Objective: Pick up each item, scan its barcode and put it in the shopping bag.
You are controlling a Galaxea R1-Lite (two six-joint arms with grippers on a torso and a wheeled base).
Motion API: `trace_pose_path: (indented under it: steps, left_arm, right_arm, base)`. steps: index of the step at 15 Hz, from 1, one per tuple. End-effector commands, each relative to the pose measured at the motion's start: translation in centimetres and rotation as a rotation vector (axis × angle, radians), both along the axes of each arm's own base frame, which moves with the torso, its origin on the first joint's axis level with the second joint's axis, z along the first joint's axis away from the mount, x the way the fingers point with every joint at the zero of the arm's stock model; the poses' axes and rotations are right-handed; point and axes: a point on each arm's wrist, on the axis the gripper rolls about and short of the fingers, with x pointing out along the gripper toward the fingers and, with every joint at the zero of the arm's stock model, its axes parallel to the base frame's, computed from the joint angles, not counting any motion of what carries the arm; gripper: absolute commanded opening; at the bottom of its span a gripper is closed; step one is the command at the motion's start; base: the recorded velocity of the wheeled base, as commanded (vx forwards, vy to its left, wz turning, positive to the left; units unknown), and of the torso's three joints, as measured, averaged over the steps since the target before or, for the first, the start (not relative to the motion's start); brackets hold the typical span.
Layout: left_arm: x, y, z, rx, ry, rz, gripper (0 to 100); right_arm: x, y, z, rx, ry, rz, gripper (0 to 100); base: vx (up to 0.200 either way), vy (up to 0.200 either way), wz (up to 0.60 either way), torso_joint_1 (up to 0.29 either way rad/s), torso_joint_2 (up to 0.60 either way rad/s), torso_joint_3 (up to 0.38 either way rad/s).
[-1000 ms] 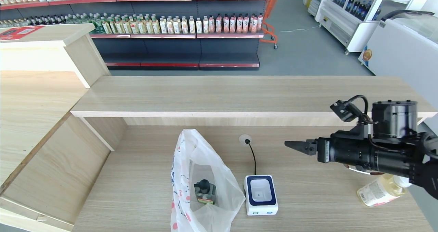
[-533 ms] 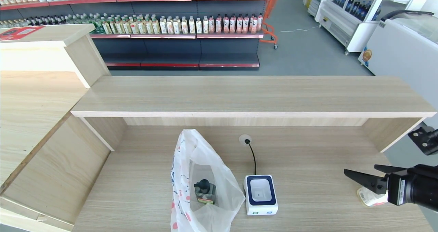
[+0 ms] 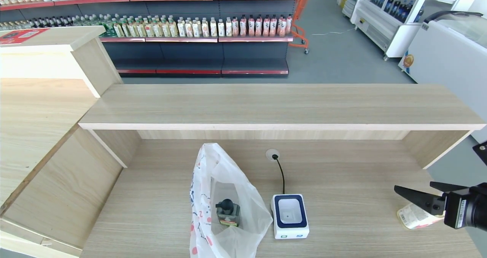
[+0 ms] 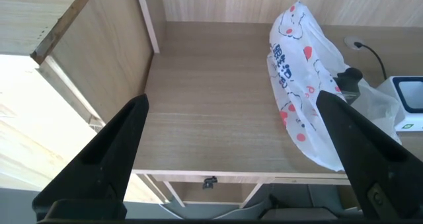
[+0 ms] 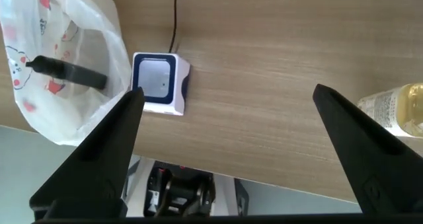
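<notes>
**Bottle standing upright at the right end of the counter, with the right gripper open beside it**

The pale labelled bottle (image 3: 416, 217) stands upright near the right edge of the counter (image 3: 342, 182). The right gripper (image 3: 412, 185) is held close by the bottle with its fingers spread apart and nothing clamped. The scanner (image 3: 290, 216) is set mid-counter, just beside the shopping bag (image 3: 201, 189), in which a dark bottle (image 3: 227, 212) is contained. The left gripper (image 4: 232, 97) is likewise held with its fingers wide apart and nothing gripped.
</notes>
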Motion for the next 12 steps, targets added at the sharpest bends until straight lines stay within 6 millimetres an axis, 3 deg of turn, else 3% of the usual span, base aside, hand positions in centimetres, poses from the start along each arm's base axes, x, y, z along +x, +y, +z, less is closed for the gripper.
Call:
trace_pose_path:
  steps: [1, 6, 12]
  left_arm:
    - [0.0, 0.0, 0.0, -0.001, -0.001, 0.0, 100]
    - [0.0, 0.0, 0.0, 0.001, -0.001, 0.0, 100]
    - [0.0, 0.0, 0.0, 0.004, -0.001, 0.002, 100]
  right_arm:
    - [-0.03, 0.03, -0.16, 0.0, 0.008, 0.002, 100]
    - [-0.38, 0.0, -0.35, 0.002, 0.027, 0.0, 100]
    - [-0.71, -0.19, -0.14, 0.003, 0.032, -0.014, 100]
  base:
    - [0.0, 0.0, 0.0, 0.0, 0.0, 0.0]
    - [0.0, 0.0, 0.0, 0.0, 0.0, 0.0]
    - [0.0, -0.2, 0.0, 0.007, 0.0, 0.002]
